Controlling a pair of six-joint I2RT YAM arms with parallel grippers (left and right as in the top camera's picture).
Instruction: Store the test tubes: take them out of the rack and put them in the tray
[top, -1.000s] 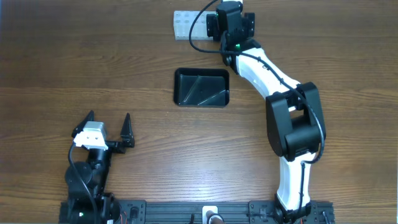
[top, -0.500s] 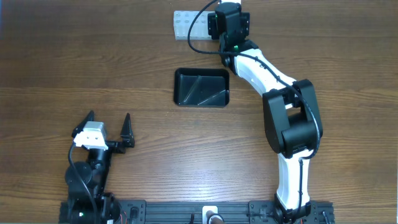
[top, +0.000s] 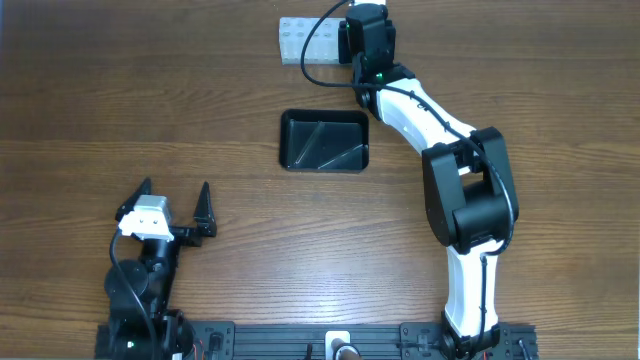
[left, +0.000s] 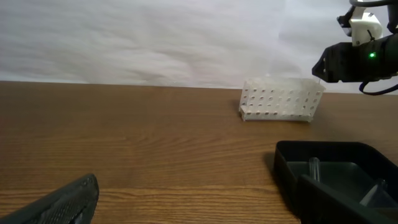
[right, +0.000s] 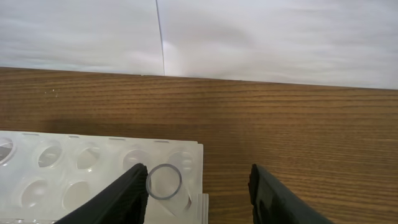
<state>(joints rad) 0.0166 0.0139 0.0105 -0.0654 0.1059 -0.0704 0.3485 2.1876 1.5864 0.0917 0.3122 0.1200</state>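
Note:
A white perforated rack (top: 303, 40) stands at the table's far edge. In the right wrist view one clear test tube (right: 164, 182) stands upright in the end hole of the rack (right: 74, 180). My right gripper (right: 198, 171) hangs open just above it, the tube's rim close to one finger. That gripper (top: 358, 32) sits over the rack's right end. The black tray (top: 290, 128) lies mid-table with clear tubes (top: 336, 152) lying flat inside. My left gripper (top: 175, 187) rests open and empty at the near left.
From the left wrist view the rack (left: 281, 101) and tray (left: 339, 155) lie ahead, with the right arm's gripper (left: 354, 59) above them. A white wall backs the table's far edge. Bare wood lies between the left gripper and the tray.
The right gripper has edged slightly left along the rack's end, and its elbow has shifted left. The left arm has not moved.

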